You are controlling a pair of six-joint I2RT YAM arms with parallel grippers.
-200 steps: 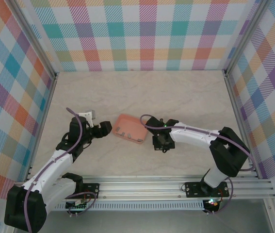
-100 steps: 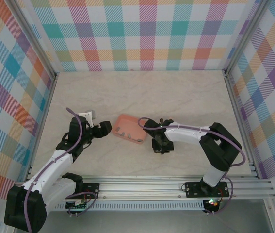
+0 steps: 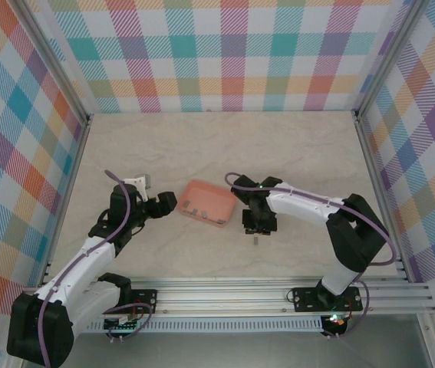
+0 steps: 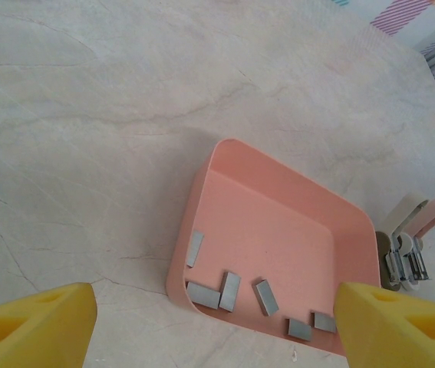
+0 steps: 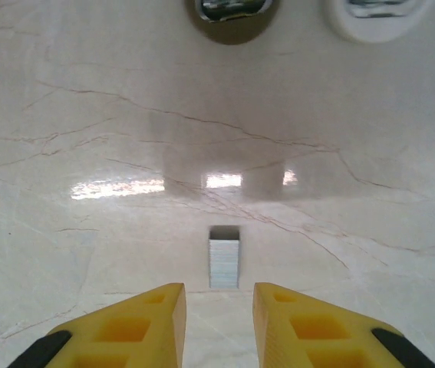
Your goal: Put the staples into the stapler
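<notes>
Left wrist view: salmon-pink rectangular plastic tray (image 4: pixel 278 230) on the pale marble-patterned table (image 4: pixel 87 115), lower centre of frame. Six small dark grey staple strips (image 4: pixel 229 291) lie loose along the tray's lower edge. No common heading: the leftmost stands near vertical in the frame, the next lies almost flat, and the others sit upright or slanted. Left gripper (image 4: pixel 215 323) is spread wide, with yellow fingertips (image 4: pixel 33 322) at the bottom corners and nothing between them. The tray lies just ahead of the tips.

At the right edge of the same view, just beside the tray, is a beige-and-pink stapler with bare metal parts (image 4: pixel 407 249).

Right wrist view: single grey staple strip (image 5: pixel 224 257) flat on the table, lower centre. Its long axis runs straight up the frame, in line with the slit between the fingers. Right gripper (image 5: pixel 219 307) is only slightly parted and pinches nothing; the strip lies free just past the tips. At the top edge are a dark rounded end with chrome (image 5: pixel 229 9) and a white rounded end (image 5: pixel 374 11), both cropped.

Top view: tray (image 3: pixel 208 202) at centre, left gripper (image 3: pixel 163 203) just to its left, right gripper (image 3: pixel 257 225) just to its right. The loose strip (image 3: pixel 255 240) is a mere speck right below that gripper. Strips in the tray are too small to read for direction.
</notes>
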